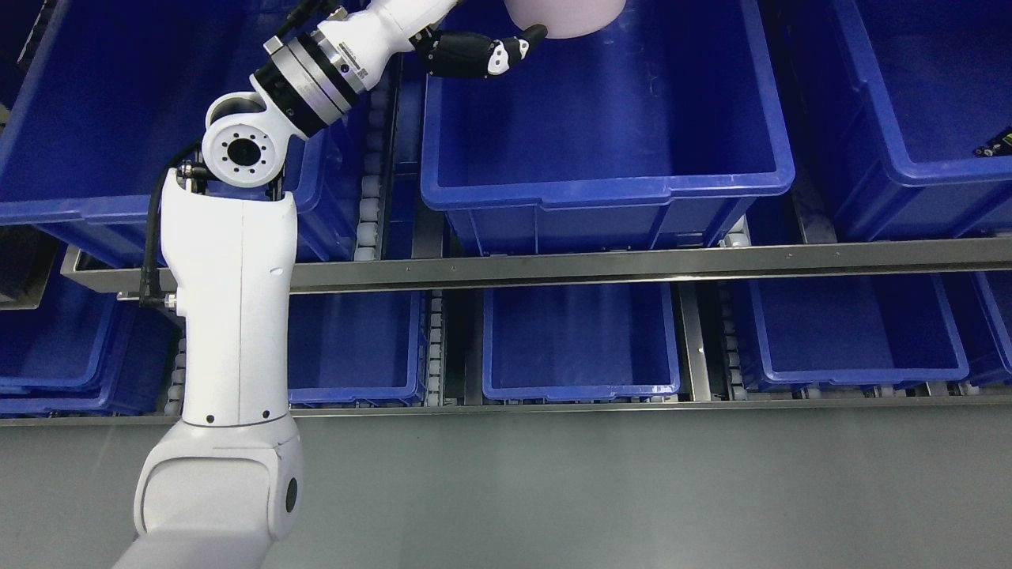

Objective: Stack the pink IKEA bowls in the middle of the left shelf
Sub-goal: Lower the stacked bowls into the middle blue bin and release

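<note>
- Head view: the left arm (237,316) climbs from the lower left and reaches high over the shelf, its left hand (474,54) right up near the top edge.
- A dark finger (531,35) curls against the underside of a pale pink bowl (565,17), which is cut off by the top of the frame; the grip looks like a pinch on the bowl's wall, though the rest of the hand is hidden, so I can't be sure.
- The bowl hangs above the far end of the middle blue bin (609,182) on the upper shelf level, and the stretch of bin floor in sight is bare.
- Lower shelf bins (581,340) sit below the metal rail (632,265).
- No right arm in shot.
- Step in hand, I'd judge: carrying the bowl in for placement.
- Next calls for lowering it level inside the bin, then easing the fingers off.
</note>
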### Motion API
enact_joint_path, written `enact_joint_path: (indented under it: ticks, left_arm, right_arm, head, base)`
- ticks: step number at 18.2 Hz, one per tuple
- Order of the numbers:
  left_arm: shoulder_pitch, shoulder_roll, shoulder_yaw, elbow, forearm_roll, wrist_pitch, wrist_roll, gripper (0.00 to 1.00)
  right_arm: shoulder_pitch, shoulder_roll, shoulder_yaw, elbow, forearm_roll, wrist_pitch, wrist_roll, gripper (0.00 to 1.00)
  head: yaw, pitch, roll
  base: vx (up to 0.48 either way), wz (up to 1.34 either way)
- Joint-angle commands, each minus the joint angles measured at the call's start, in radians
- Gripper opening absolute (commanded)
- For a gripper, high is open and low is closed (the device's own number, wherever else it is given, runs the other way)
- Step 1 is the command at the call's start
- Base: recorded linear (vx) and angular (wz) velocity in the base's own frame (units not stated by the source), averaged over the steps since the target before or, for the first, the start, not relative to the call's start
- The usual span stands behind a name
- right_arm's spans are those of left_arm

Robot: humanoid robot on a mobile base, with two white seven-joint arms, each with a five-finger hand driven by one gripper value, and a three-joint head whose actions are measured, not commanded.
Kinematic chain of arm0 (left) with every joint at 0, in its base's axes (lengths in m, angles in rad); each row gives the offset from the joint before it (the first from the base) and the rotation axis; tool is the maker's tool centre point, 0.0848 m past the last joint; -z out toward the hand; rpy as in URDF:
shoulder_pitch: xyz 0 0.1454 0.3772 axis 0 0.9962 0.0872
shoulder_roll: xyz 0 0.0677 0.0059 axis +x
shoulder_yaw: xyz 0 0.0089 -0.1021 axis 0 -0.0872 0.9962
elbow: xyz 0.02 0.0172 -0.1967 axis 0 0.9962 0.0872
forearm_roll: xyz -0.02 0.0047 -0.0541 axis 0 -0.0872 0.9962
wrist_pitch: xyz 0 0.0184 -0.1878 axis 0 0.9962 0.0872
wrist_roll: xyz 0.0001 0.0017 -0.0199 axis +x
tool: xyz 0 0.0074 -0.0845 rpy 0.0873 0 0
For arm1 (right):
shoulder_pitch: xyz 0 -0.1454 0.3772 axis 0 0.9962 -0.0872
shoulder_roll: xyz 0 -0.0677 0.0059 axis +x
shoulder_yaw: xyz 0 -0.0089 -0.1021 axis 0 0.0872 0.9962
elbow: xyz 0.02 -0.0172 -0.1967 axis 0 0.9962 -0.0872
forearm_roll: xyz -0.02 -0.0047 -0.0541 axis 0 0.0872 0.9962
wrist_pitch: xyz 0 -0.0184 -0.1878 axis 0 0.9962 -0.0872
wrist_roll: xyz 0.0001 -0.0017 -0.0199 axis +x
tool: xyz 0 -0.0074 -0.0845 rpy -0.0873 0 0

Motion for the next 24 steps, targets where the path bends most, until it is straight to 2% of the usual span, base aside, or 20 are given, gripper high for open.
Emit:
enact_joint_path:
  ticks: [1, 5, 9, 15, 20, 24]
  left_arm:
    - [-0.044, 0.008, 0.005, 0.265, -0.044, -0.005, 0.002, 0.14]
    - [-0.055, 0.007, -0.006, 0.299, -0.045, -0.004, 0.001, 0.14]
    - [-0.043, -0.019, -0.078, 0.3, -0.045, -0.004, -0.002, 0.14]
    - [0.008, -0.019, -0.082, 0.308, -0.042, -0.005, -0.002, 0.14]
    - [0.005, -0.019, -0.107, 0.293, 0.017, -0.013, -0.007, 0.16]
    - [0.005, -0.019, -0.114, 0.277, 0.045, -0.014, -0.004, 0.24]
  right_arm:
    - [0.0, -0.017, -0.005, -0.017, -0.002, 0.0, 0.001, 1.0]
    - [0.0, -0.017, -0.005, -0.017, -0.002, 0.0, 0.001, 1.0]
    - [0.0, -0.017, -0.005, -0.017, -0.002, 0.0, 0.001, 1.0]
    - [0.0, -0.017, -0.005, -0.017, -0.002, 0.0, 0.001, 1.0]
    - [0.0, -0.017, -0.005, -0.017, -0.002, 0.0, 0.001, 1.0]
    - [0.0, -0.017, -0.005, -0.017, -0.002, 0.0, 0.001, 1.0]
  head:
    - [0.0, 0.0, 0.0]
    - [0.0, 0.0, 0.0]
    - [0.0, 0.0, 0.0]
    - [0.0, 0.0, 0.0]
    - [0.0, 0.0, 0.0]
    - [0.0, 0.0, 0.0]
  base:
    - [0.173, -0.06]
    - [0.136, -0.12]
    - [0.086, -0.09]
    - [0.035, -0.03]
    - [0.0, 0.0]
    - [0.0, 0.0]
